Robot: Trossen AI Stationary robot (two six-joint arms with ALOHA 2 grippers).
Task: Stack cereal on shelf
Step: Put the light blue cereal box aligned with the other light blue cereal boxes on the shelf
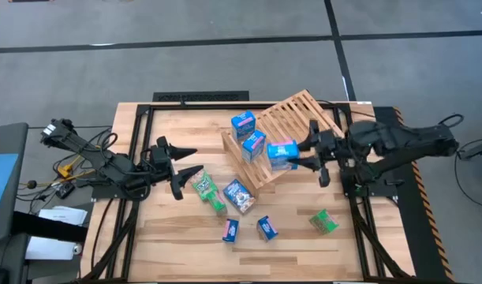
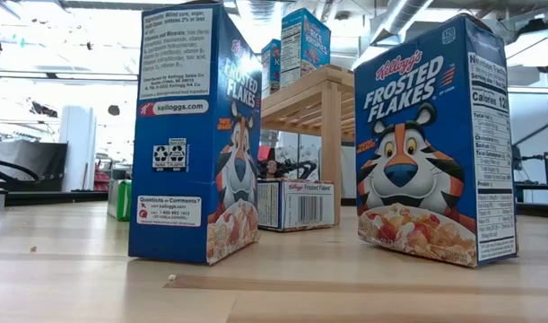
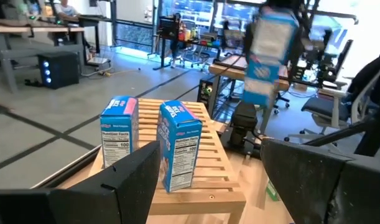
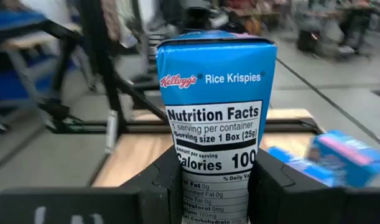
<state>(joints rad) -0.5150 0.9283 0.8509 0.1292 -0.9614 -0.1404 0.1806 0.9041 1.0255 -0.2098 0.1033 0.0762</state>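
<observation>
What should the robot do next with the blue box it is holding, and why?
Probably lower it onto the shelf. The right gripper grips a Rice Krispies box above the rack's edge, beside two blue boxes already standing there.

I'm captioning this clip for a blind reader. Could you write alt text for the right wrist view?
The right gripper holds a blue Rice Krispies box upright between its dark fingers, nutrition panel facing the camera. Beyond lie the wooden table and a blurred blue box.
</observation>
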